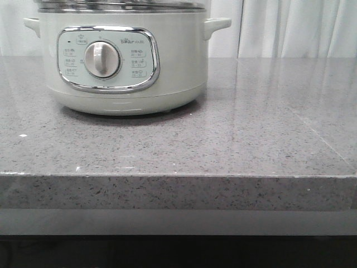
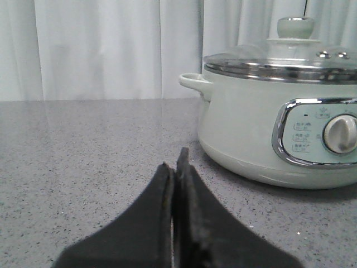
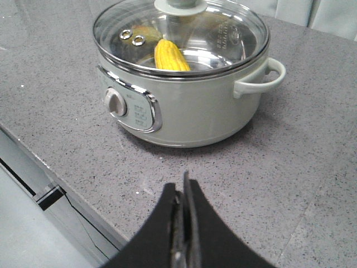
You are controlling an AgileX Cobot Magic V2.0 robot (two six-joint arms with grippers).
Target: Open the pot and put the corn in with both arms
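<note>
Grey speckled table (image 1: 234, 139) carries the lidded pot (image 3: 184, 95) with corn (image 3: 170, 56) inside; left hand (image 2: 177, 167) and right hand (image 3: 181, 195) are pressed closed, empty.

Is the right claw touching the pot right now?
Apart. In the right wrist view the right claw, shut on nothing, sits back from the pot, with bare grey counter showing between them.
</note>
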